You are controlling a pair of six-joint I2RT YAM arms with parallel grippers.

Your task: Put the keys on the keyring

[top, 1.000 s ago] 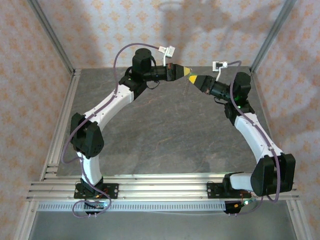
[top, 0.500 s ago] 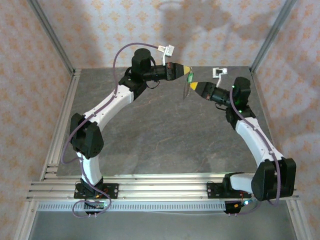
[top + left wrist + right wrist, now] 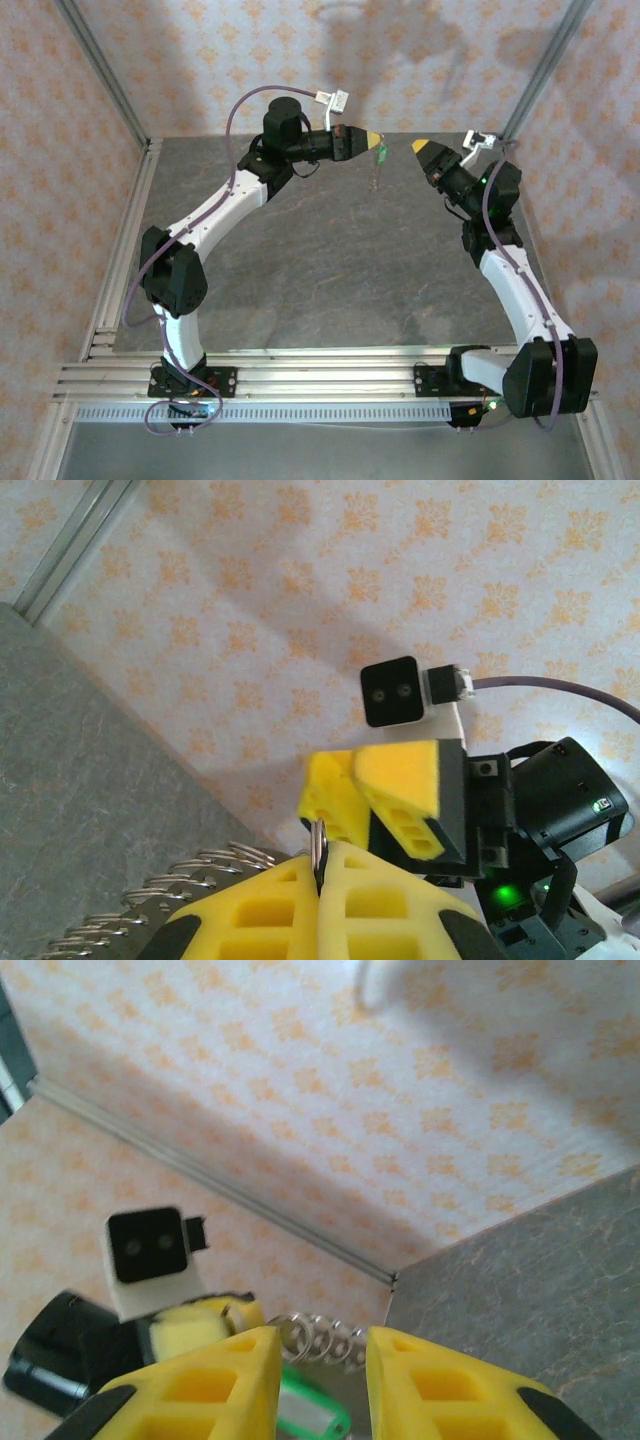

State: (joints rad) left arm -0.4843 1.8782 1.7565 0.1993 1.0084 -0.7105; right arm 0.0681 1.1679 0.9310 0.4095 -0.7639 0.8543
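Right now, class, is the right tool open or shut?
Open: the right tool shows a clear gap between its yellow fingers.

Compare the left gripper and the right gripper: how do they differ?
The left gripper is shut, pinching the keyring; the right gripper stands open, holding nothing. The green key hangs just below the left gripper, apart from the right gripper. Both are yellow-tipped and held above the table.

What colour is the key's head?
Bright green: the key's head, next to the keyring, shows best in the right wrist view.
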